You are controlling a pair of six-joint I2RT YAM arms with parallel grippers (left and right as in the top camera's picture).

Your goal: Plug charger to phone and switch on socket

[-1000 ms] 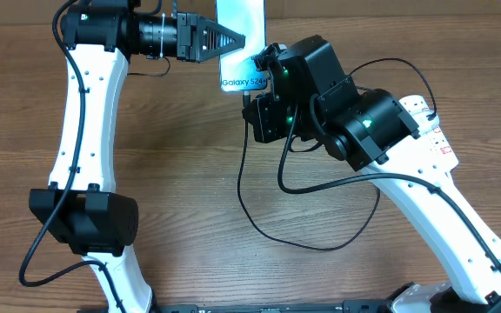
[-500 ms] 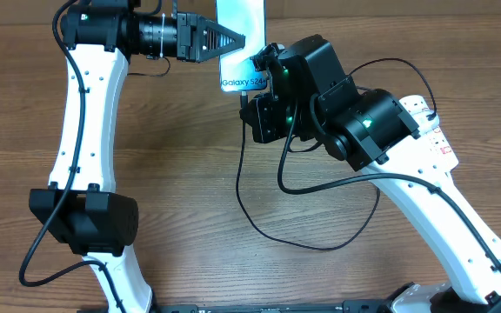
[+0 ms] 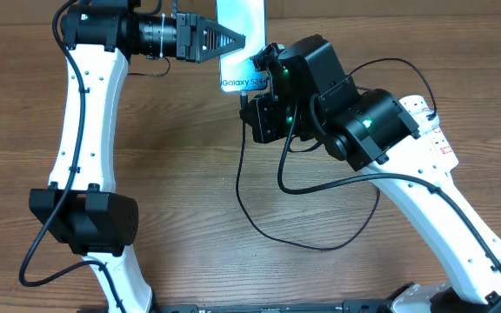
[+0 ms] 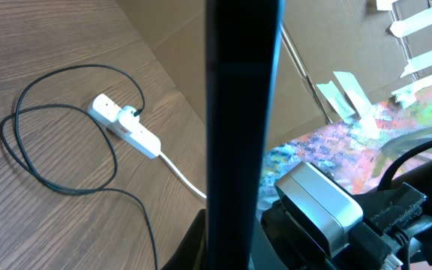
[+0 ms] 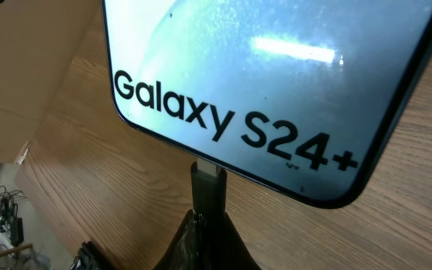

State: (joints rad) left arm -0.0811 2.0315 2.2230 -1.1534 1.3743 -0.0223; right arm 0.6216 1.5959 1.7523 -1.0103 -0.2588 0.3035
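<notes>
Smartphone (image 3: 249, 22) with a light blue-teal screen reading "Galaxy S24+" shows at the top centre of the overhead frame, clamped by the closed left gripper (image 3: 242, 39). The closed right gripper (image 5: 207, 221) pinches the small connector tip (image 5: 207, 184) of the thin black charger cable (image 3: 239, 174) against the phone's lower edge. A white power strip (image 4: 126, 129) lies at the left of the left wrist frame.

This looks like a robot lab: two robot arms (image 3: 81, 130) sit at a wood table (image 3: 190, 174) with brown cardboard walls (image 4: 178, 30) beside it.
</notes>
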